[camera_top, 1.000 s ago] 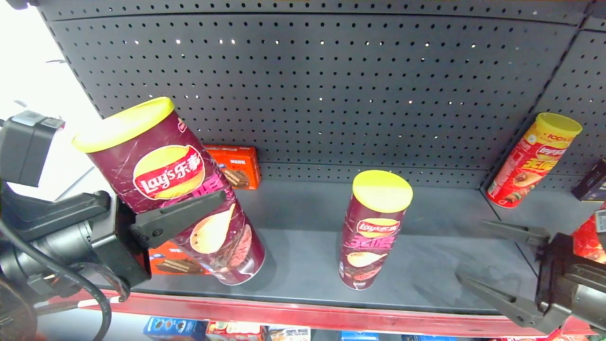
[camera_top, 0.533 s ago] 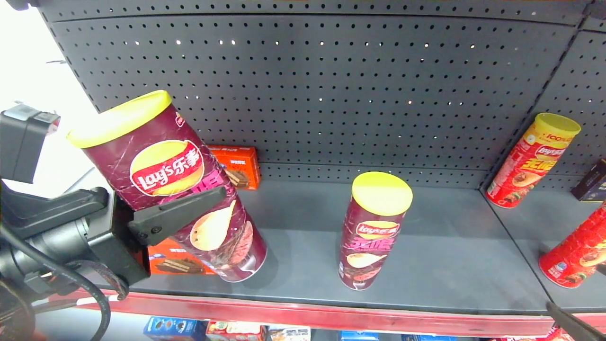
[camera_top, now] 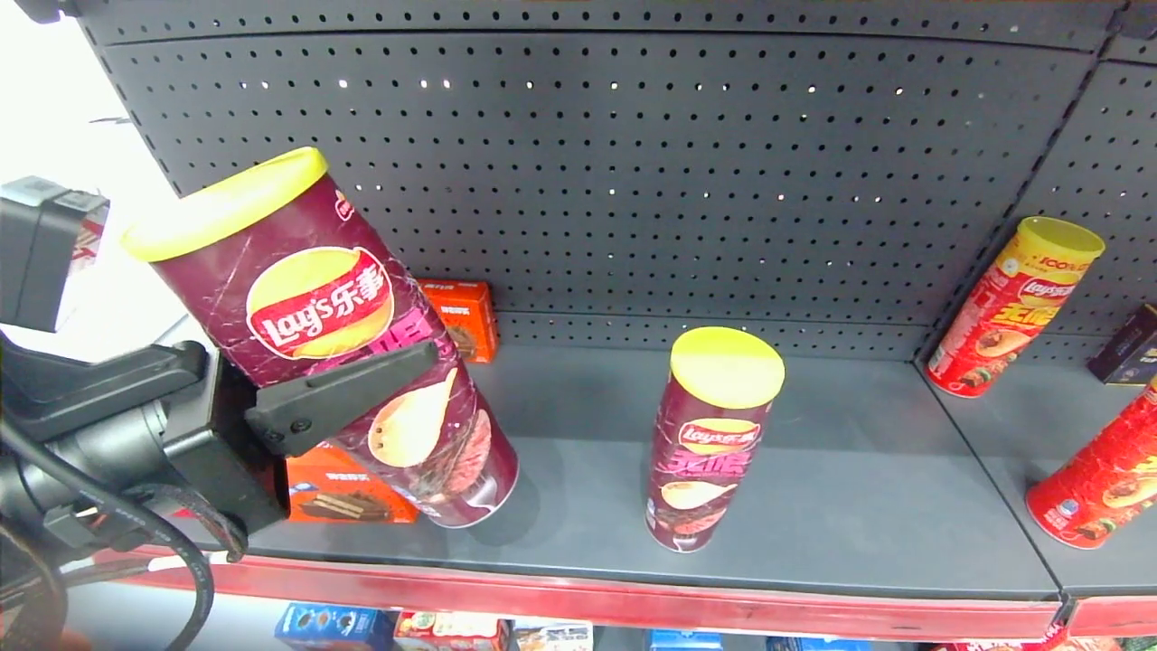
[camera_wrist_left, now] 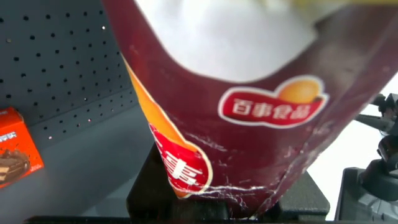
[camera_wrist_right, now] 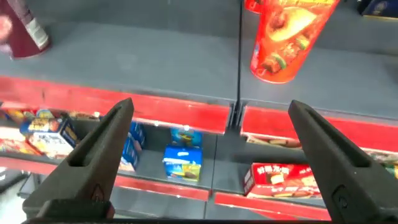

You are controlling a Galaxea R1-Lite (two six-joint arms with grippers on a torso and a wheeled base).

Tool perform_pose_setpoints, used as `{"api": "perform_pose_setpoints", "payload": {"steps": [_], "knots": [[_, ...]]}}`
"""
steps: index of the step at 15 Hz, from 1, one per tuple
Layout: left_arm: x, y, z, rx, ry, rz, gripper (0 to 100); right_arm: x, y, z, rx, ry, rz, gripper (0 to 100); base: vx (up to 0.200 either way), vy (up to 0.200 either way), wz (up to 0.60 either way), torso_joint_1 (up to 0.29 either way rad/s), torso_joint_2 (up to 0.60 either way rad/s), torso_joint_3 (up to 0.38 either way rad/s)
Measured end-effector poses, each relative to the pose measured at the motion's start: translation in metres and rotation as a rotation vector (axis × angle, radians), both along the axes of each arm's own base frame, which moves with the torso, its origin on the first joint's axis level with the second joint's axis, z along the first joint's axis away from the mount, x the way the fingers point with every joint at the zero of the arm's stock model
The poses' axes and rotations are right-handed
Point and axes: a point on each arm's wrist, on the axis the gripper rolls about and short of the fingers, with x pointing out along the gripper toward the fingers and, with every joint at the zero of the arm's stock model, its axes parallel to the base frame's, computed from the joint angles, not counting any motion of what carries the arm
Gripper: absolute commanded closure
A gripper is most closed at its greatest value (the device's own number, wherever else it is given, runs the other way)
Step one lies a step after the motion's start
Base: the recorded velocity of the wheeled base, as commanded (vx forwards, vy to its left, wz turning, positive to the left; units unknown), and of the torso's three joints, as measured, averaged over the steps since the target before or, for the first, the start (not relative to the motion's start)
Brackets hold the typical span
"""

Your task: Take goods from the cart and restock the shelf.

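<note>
A maroon chip can (camera_wrist_left: 261, 124) looms close, with an orange box (camera_wrist_left: 15, 146) near the perforated back panel (camera_wrist_left: 56, 62).

grey pegboard wall (camera_top: 633, 181) behind the shelf (camera_top: 859, 470), bright light (camera_top: 45, 108) left.

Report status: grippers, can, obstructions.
Left gripper shut on tilted maroon yellow-lidded chip can, over grey shelf. Right gripper open, empty. Orange box beside can; second maroon can upright, apart.

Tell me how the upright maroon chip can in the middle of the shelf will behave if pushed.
The maroon can is tall on a narrow base, so a push near its yellow lid would likely tip it. Once down, its round body would probably roll along the flat shelf. Its wall seems stiff: the gripped twin shows no crushing.
</note>
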Motion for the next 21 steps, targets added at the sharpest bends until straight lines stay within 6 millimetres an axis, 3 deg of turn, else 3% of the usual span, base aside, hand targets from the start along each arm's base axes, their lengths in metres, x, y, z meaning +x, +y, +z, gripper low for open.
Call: {"api": "perform_pose_setpoints", "payload": {"steps": [3,6,14,21], "knots": [[0.0,0.0,-0.003,0.007,0.016,-0.001,100,-0.001,0.0,-0.004,-0.015,-0.014,0.011,0,0.0,0.0,0.0,0.0,0.0,0.0],[-0.001,0.0,-0.006,0.011,0.02,-0.001,100,-0.002,0.003,-0.007,0.015,0.013,0.162,0,0.0,0.0,0.0,0.0,0.0,0.0],[0.001,-0.008,-0.008,0.028,0.055,-0.039,100,-0.003,0.003,-0.012,0.038,0.062,0.171,0,0.0,0.0,0.0,0.0,0.0,0.0],[0.033,-0.024,-0.005,0.132,0.007,-0.008,100,-0.003,0.003,-0.012,0.038,0.062,0.171,0,0.0,0.0,0.0,0.0,0.0,0.0]]}}
